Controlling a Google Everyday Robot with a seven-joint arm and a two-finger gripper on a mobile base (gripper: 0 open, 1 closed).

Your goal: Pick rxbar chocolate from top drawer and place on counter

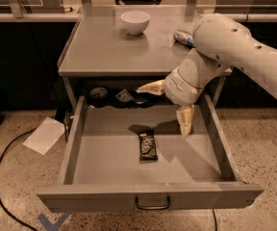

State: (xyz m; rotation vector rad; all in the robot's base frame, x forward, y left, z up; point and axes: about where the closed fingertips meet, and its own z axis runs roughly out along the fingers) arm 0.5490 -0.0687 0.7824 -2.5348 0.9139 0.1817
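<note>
The rxbar chocolate point(147, 145) lies flat in its black wrapper on the floor of the open top drawer point(76, 143), near the middle. The drawer's dark bar handle point(152, 203) faces me at the front. My gripper point(169, 105) hangs over the drawer's back right part, above and to the right of the bar, apart from it. Its two pale fingers are spread wide, one pointing left point(150, 87), one pointing down point(185, 120). It holds nothing. The counter point(105, 47) is the grey top above the drawer.
A white bowl point(135, 21) stands at the counter's back. A silver-blue can point(182, 36) lies on the counter's right, partly behind my arm. Small items point(124, 96) sit in the shadow at the drawer's back. A sheet of paper point(44, 134) and a black cable point(4, 177) lie on the floor at left.
</note>
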